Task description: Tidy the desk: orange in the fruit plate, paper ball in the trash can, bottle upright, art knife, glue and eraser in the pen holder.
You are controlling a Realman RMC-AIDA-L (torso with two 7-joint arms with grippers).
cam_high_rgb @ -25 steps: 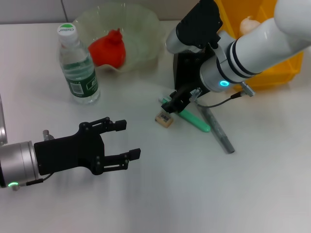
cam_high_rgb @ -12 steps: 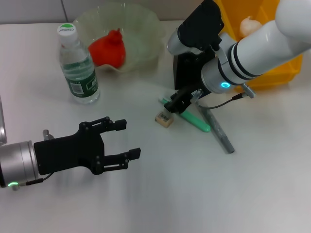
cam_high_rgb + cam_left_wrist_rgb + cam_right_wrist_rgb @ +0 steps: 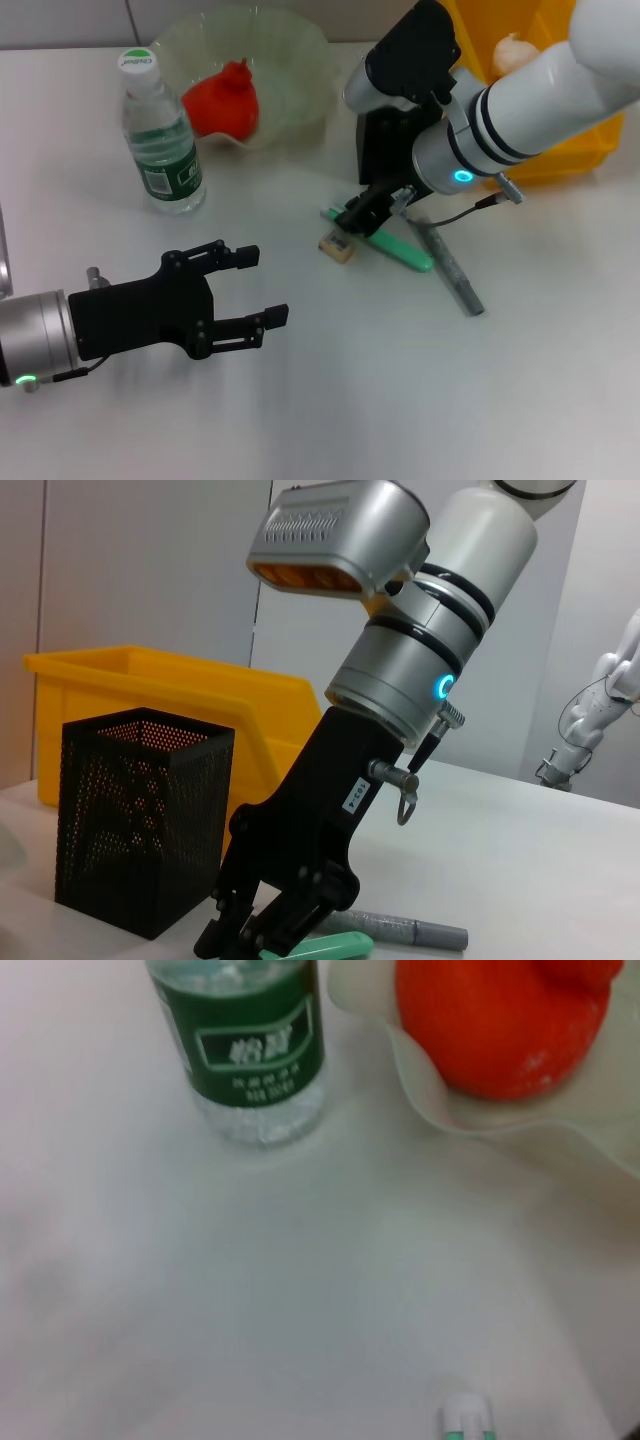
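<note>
My right gripper (image 3: pixel 360 216) is down on the table, shut on the far end of the green art knife (image 3: pixel 402 248), which still lies flat. The left wrist view shows that gripper (image 3: pixel 235 938) with its fingers drawn together over the knife (image 3: pixel 325 947). The beige eraser (image 3: pixel 337 245) sits just beside it, and the grey glue stick (image 3: pixel 450 268) lies to the right. Behind the arm stands the black mesh pen holder (image 3: pixel 376 140). The orange (image 3: pixel 224 100) rests in the fruit plate (image 3: pixel 290 45). The bottle (image 3: pixel 160 140) stands upright. The paper ball (image 3: pixel 510 50) lies in the yellow trash can (image 3: pixel 560 150). My left gripper (image 3: pixel 265 287) hovers open at the lower left.
The pen holder (image 3: pixel 140 830) stands close behind the right gripper, with the trash can (image 3: pixel 200 695) behind it. Bare white tabletop lies between the two grippers and along the front edge.
The right gripper has settled slightly lower and to the left onto the art knife, whose far end shifted a little left. The left arm has not moved.
</note>
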